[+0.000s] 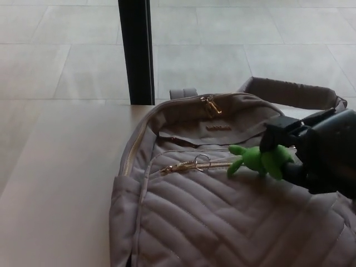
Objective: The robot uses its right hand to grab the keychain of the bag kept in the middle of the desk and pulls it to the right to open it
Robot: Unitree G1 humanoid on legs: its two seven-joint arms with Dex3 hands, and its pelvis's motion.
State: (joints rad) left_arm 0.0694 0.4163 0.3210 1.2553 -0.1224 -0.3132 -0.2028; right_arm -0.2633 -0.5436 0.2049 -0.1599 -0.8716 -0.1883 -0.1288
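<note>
The green plush keychain hangs in the air over the upper right of the grey quilted backpack, which lies mid-desk. The right hand is clamped on it. Its ring and gold zipper pull stretch leftward from it along the front pocket.

The bag is matt grey quilted cloth with shiny gold metal zips; the keychain looks like fuzzy green plush; the worktop is smooth, pale and matt
</note>
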